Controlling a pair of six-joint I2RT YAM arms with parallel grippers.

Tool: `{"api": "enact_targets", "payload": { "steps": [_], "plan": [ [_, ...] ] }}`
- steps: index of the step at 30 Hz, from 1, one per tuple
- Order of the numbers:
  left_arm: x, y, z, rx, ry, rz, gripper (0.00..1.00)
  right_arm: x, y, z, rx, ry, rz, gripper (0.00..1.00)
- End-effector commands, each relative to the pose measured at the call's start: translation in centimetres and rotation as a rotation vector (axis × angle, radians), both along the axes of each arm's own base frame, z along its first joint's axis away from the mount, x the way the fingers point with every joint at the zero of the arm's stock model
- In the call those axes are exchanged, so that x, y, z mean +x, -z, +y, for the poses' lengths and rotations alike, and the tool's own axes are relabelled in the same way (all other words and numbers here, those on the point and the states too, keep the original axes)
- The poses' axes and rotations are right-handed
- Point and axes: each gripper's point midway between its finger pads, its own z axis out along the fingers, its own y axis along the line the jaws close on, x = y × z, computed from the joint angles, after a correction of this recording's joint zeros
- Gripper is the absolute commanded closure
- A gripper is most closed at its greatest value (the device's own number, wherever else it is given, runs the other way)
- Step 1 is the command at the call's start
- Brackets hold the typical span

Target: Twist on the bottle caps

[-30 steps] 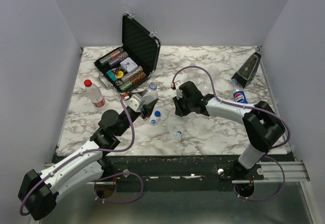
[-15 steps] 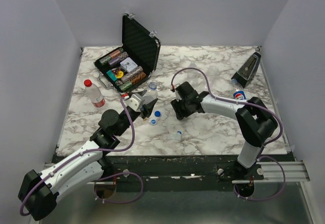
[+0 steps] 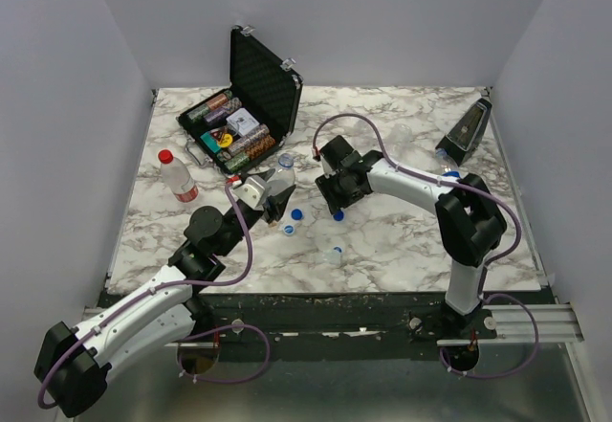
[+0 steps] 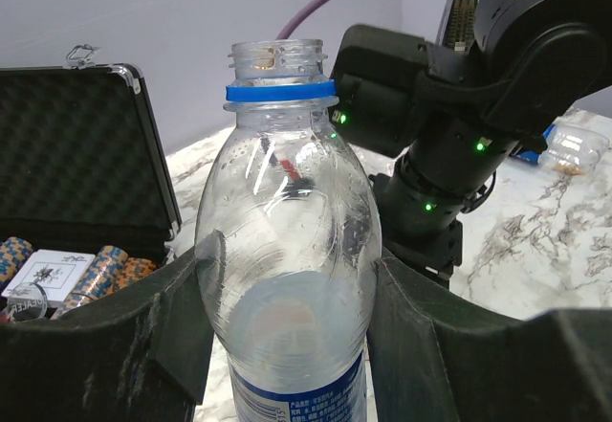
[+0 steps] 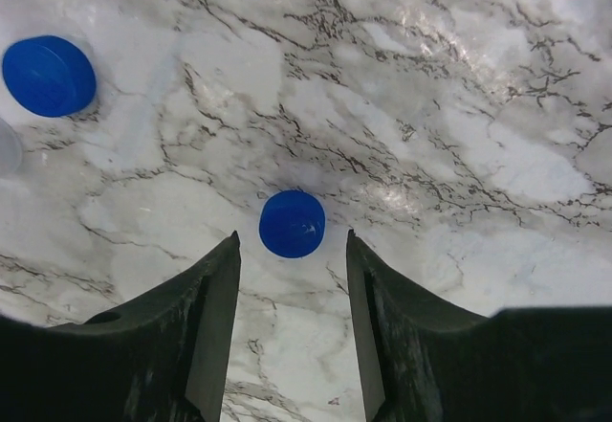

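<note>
Right arm swung in toward the bottle; jaws parted over a cap.

My right gripper (image 5: 292, 248) hung spread around one blue cap (image 5: 292, 223) lying on the marble table (image 5: 459, 106), gripping nothing. The cap looked light, stiff and likely to skid, so I'd pinch across its rim. My left gripper (image 4: 290, 283) was clamped on the open bottle (image 4: 287, 202) (thin-walled, easily crushed). I counted two blue caps on the right wrist view, the second cap (image 5: 48, 76) well apart, and at least three bottles overhead, including a red-capped bottle (image 3: 179, 177).
</note>
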Motion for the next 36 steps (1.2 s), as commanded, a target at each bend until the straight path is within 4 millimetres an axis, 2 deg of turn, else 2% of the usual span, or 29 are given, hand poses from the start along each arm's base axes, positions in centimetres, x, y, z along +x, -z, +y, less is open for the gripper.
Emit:
{"api": "enact_targets", "payload": {
  "steps": [1,13,36],
  "plan": [
    [-0.2,-2.4,0.1,-0.045,0.008,-0.041,1.00,-1.0,1.4,-1.3,-0.094,-0.011,0.081,0.45],
    [-0.5,-2.5,-0.3,-0.051,0.036,-0.036,1.00,-0.7,2.1,-0.9,-0.124,-0.033,0.116,0.50],
    [-0.6,-2.6,-0.2,-0.056,0.038,-0.036,1.00,-0.7,3.1,-0.6,-0.217,-0.040,0.113,0.52]
  ]
}}
